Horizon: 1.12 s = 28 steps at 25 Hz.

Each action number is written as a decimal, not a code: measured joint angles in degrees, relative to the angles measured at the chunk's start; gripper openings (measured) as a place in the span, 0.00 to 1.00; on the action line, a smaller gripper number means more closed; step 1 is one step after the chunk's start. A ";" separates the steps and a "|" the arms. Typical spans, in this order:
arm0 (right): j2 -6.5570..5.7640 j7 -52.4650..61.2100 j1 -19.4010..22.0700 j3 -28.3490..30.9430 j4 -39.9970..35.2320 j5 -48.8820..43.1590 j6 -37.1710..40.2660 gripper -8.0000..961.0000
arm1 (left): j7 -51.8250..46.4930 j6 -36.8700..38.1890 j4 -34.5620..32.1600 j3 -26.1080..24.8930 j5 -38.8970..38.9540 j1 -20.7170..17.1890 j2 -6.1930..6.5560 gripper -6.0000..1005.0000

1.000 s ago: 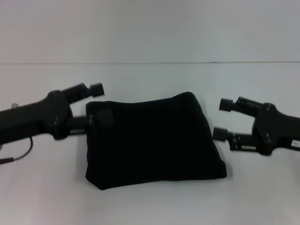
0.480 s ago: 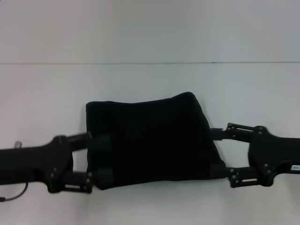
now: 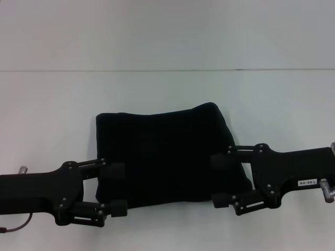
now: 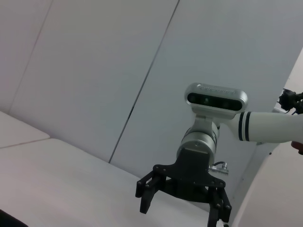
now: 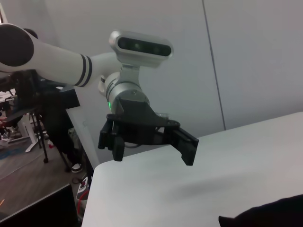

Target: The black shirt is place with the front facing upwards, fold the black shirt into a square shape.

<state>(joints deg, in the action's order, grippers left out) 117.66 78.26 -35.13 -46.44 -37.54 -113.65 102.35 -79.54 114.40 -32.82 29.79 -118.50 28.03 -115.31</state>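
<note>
Head view: the black shirt (image 3: pixel 167 154) sits folded into a squarish bundle mid-bench (image 3: pixel 52 115). The left gripper (image 3: pixel 116 190) and right gripper (image 3: pixel 220 180) are both spread wide over its near corners.

Left wrist view: right gripper (image 4: pixel 182 201) spread open.

Right wrist view: left gripper (image 5: pixel 151 146) open too, shirt corner (image 5: pixel 265 215) visible.

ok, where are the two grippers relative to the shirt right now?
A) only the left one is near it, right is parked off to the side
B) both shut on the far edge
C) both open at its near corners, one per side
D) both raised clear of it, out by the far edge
C: in the head view the left gripper and right gripper each sit open at a near corner of the folded black shirt, one on each side.
</note>
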 joint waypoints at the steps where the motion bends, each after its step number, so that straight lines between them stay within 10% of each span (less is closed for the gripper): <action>1: 0.01 0.00 -0.06 0.13 -0.09 0.08 0.14 0.97 | -0.05 -0.01 -0.02 -0.01 -0.01 -0.02 0.00 0.94; 28: 0.09 1.88 -0.29 1.00 -0.29 0.37 0.88 0.97 | -0.18 -0.15 -0.05 -0.35 0.29 0.31 0.28 0.94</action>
<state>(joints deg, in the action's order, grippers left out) 117.75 80.14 -35.42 -45.44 -37.83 -113.29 103.24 -79.72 114.25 -32.87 29.44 -118.21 28.33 -115.03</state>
